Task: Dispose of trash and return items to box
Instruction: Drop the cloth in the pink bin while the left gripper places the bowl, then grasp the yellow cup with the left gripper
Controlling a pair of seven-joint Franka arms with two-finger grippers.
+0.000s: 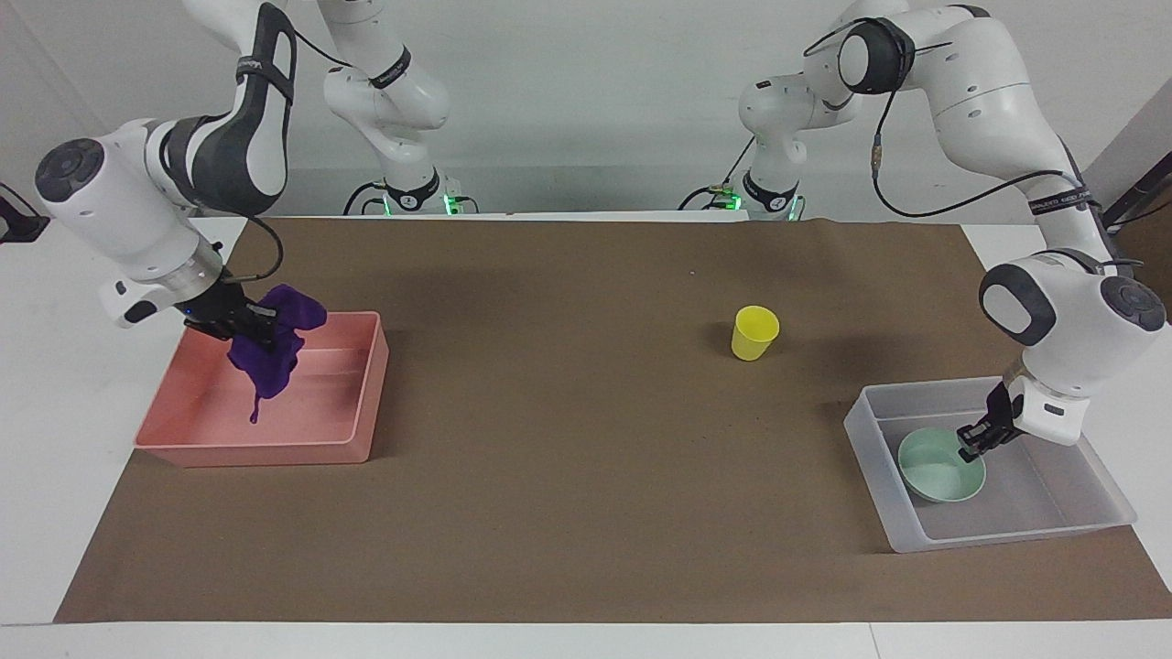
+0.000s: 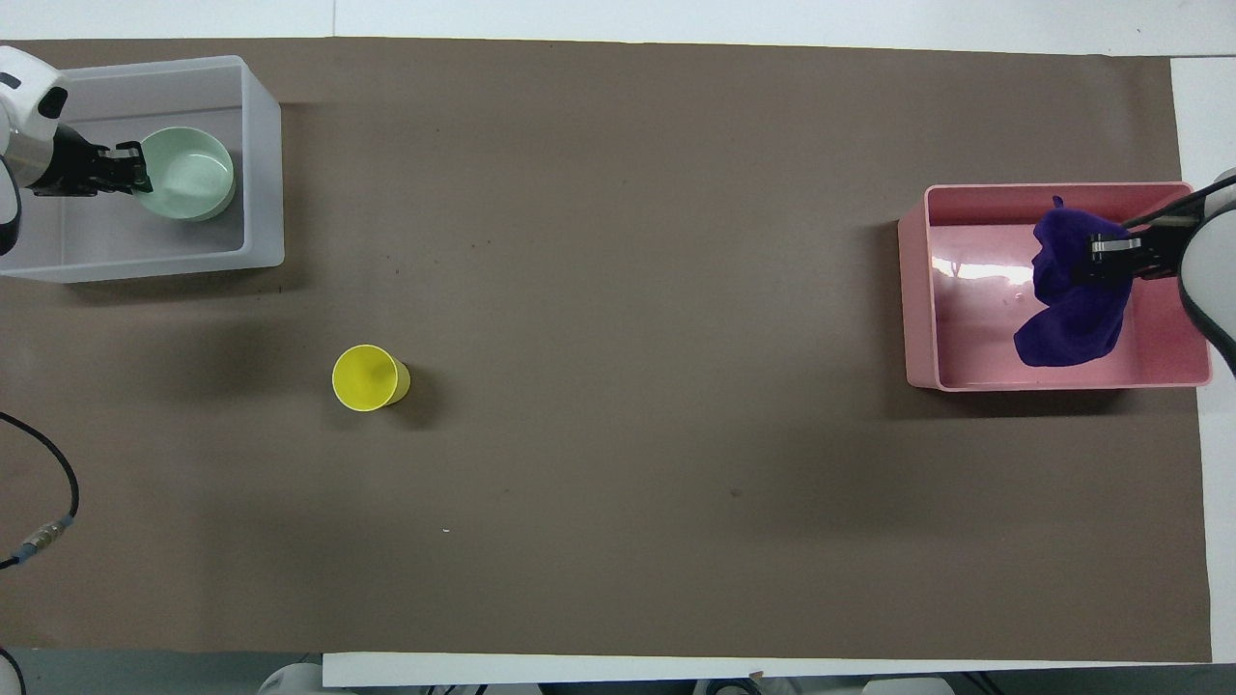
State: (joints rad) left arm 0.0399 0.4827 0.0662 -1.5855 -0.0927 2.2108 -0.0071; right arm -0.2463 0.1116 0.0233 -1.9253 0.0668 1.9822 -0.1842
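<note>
My left gripper [image 1: 972,446] is starting to open at the rim of the mint-green bowl [image 1: 940,469], low inside the translucent box [image 1: 1007,535] at the left arm's end of the table; I cannot tell whether the bowl rests on the base. The overhead view shows that gripper [image 2: 135,180], the bowl [image 2: 188,174] and the box [image 2: 263,145] too. My right gripper [image 1: 252,325] is shut on the purple cloth [image 1: 270,355], which hangs over the inside of the pink tray [image 1: 275,453]. The yellow cup [image 1: 754,332] stands upright on the mat, nearer to the robots than the box.
The overhead view shows the right gripper [image 2: 1096,259], the cloth [image 2: 1067,309], the pink tray [image 2: 917,290] at the right arm's end and the cup [image 2: 367,378]. A brown mat [image 1: 568,439] covers the table between tray and box.
</note>
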